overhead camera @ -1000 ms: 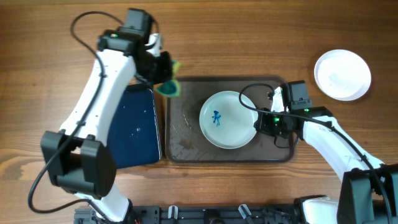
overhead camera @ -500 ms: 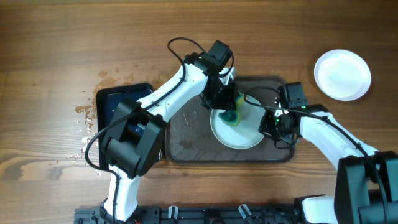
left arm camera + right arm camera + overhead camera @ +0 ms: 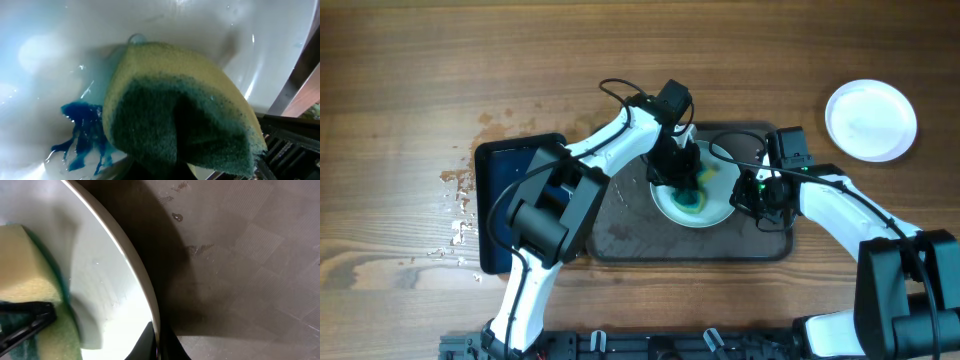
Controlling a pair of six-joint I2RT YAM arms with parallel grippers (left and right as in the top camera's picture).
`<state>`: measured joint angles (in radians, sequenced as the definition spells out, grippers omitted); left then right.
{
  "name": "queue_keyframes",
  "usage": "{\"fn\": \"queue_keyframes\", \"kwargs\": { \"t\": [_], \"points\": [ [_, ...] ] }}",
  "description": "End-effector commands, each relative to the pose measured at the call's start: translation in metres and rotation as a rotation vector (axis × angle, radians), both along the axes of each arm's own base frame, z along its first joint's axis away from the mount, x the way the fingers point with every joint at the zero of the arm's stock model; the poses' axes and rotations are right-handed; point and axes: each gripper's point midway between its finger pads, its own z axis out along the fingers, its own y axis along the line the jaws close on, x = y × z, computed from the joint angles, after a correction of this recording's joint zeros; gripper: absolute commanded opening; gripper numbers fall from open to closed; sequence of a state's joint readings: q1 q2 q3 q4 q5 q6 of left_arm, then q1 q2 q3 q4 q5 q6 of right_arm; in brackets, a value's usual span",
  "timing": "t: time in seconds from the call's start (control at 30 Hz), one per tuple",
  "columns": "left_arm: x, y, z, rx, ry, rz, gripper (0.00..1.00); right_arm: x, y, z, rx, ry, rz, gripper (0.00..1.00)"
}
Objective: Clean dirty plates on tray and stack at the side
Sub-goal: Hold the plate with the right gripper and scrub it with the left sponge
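Note:
A white plate lies tilted on the dark grey-brown tray. My left gripper is shut on a yellow-and-green sponge and presses it on the plate's centre, beside a smeared blue stain. My right gripper is shut on the plate's right rim, one finger above and one below. A clean white plate sits on the table at the far right. A third plate is out of view.
A glossy navy tray lies left of the grey tray. Crumbs and wet spots dot the wood left of it. The left arm's cable loops above the tray.
The left gripper carried the sponge from the tray's top left corner onto the plate and now rubs lower on its centre; the blue mark has smeared. The right gripper keeps its hold on the rim.

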<state>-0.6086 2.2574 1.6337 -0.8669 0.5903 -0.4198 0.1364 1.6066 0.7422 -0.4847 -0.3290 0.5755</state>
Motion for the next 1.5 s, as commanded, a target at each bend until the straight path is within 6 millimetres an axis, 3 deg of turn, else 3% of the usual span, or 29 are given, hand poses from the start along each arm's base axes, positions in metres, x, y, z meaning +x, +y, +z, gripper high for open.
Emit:
{"fn": "queue_keyframes", "kwargs": {
  "t": [0.0,0.07,0.13,0.2,0.23,0.3,0.37,0.5,0.57,0.7,0.77,0.9,1.0,1.1,1.17,1.27,1.37,1.47],
  "points": [
    [0.017,0.037,-0.026,0.162,-0.049,0.025,0.04,-0.014,0.001,-0.014,0.0,0.063,0.007,0.05],
    [0.031,0.082,-0.036,0.348,-0.092,0.068,0.04,-0.015,0.001,-0.014,0.0,0.065,0.008,0.04],
    [0.044,0.142,-0.04,0.572,-0.108,0.155,0.04,-0.015,0.001,-0.014,-0.001,0.065,0.008,0.05],
    [0.049,0.179,-0.038,0.66,-0.08,0.217,0.04,-0.014,0.001,-0.014,-0.001,0.064,0.007,0.05],
    [0.048,0.18,-0.038,0.644,-0.064,0.222,0.04,-0.014,0.001,-0.014,-0.001,0.064,0.007,0.05],
    [0.041,0.16,-0.037,0.536,-0.025,0.175,0.04,-0.014,0.001,-0.014,-0.001,0.064,0.007,0.05],
    [0.03,0.127,-0.035,0.427,-0.002,0.125,0.04,-0.014,0.001,-0.014,-0.001,0.065,0.007,0.05],
    [-0.006,0.023,-0.013,0.041,0.055,-0.027,0.04,-0.015,0.001,-0.014,-0.001,0.066,0.007,0.05],
    [-0.021,-0.018,0.0,-0.1,0.064,-0.08,0.04,-0.015,0.001,-0.015,-0.001,0.068,0.008,0.05],
    [-0.046,-0.058,0.014,-0.204,0.106,-0.115,0.04,-0.018,0.001,-0.015,-0.003,0.078,0.008,0.05],
    [-0.049,-0.067,0.02,-0.25,0.121,-0.119,0.04,-0.018,0.001,-0.015,-0.003,0.079,0.008,0.05],
    [-0.005,-0.032,-0.001,-0.108,0.015,-0.01,0.04,-0.021,0.0,-0.015,-0.005,0.094,0.008,0.05],
    [0.048,0.03,-0.014,0.014,-0.041,0.146,0.04,-0.023,0.0,-0.016,-0.006,0.1,0.008,0.05],
    [0.078,0.088,-0.019,0.071,-0.024,0.281,0.04,-0.023,0.0,-0.016,-0.006,0.101,0.007,0.04],
    [0.074,0.124,-0.023,0.145,0.024,0.305,0.04,-0.023,0.0,-0.016,-0.006,0.101,0.007,0.05],
    [0.047,0.139,-0.026,0.245,0.082,0.23,0.04,-0.023,0.0,-0.016,-0.006,0.101,0.005,0.05],
    [0.017,0.133,-0.021,0.269,0.141,0.113,0.04,-0.023,0.0,-0.016,-0.006,0.101,0.006,0.05],
    [-0.006,0.096,-0.015,0.195,0.166,0.022,0.04,-0.023,0.0,-0.016,-0.006,0.102,0.007,0.05]
  ]
}}
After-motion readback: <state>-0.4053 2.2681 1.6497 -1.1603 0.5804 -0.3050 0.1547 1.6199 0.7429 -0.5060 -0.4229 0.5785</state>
